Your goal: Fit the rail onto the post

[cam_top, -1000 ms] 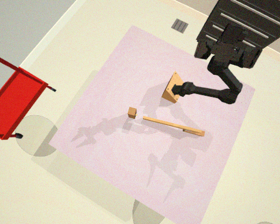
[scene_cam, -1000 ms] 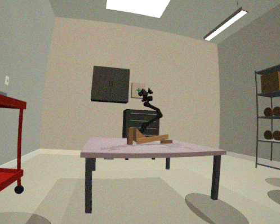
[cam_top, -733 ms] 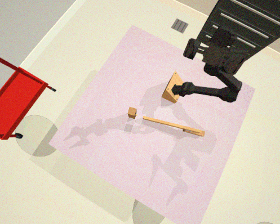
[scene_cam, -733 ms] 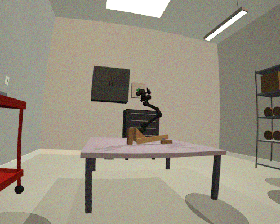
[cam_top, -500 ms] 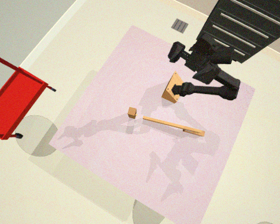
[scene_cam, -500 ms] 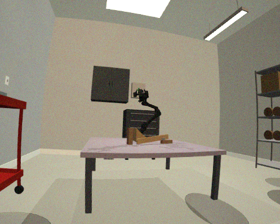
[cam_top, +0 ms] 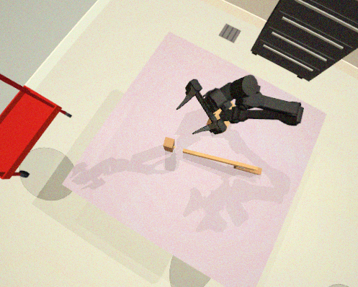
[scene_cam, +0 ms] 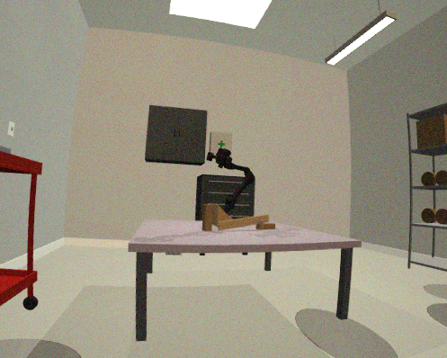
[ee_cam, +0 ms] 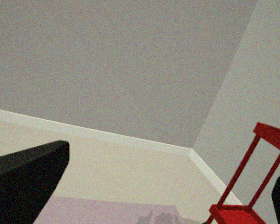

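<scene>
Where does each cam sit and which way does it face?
Top: overhead, looking down on the pale pink table, long wooden rail and small wooden post; whole black arm and open gripper show.
Exterior: low in the room, facing the table's front; the arm shows raised behind the rail.
Wrist: on the gripper, aimed out at wall, floor and table edge; only dark fingers show.
Shared: the red metal cart appears in all three.

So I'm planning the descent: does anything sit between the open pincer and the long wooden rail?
Nothing visible does. The open pincer hangs high above the pink table, with only air down to the long wooden rail.
</scene>
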You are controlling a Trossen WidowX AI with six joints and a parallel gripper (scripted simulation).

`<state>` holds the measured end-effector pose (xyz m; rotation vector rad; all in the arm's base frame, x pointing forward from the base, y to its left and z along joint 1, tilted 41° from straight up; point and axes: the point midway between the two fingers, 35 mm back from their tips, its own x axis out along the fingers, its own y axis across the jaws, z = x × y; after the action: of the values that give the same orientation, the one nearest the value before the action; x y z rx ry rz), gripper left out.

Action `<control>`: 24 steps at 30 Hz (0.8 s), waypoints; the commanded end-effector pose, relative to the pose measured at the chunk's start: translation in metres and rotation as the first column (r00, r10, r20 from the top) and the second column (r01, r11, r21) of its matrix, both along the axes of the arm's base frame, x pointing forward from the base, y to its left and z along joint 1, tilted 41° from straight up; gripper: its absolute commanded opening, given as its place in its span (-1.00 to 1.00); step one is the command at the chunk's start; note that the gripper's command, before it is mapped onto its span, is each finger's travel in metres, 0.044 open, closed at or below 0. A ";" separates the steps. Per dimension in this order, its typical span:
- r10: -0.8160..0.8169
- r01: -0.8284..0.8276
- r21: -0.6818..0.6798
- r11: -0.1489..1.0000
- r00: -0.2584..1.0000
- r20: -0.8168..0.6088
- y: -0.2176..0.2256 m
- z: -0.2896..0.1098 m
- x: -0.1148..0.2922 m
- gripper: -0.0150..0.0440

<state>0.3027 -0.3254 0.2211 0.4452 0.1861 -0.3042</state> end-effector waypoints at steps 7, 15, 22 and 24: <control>0.370 -0.477 -0.198 0.857 0.834 -0.409 0.079 -0.107 0.046 1.00; 0.564 -0.791 -0.231 0.567 0.577 -0.590 0.140 -0.160 0.052 1.00; 0.668 -0.958 -0.210 0.194 0.285 -0.687 0.196 -0.198 0.044 1.00; 0.684 -0.977 -0.201 0.072 0.195 -0.704 0.212 -0.207 0.040 1.00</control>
<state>0.3536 -0.1702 0.0506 -0.3055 0.7355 0.4643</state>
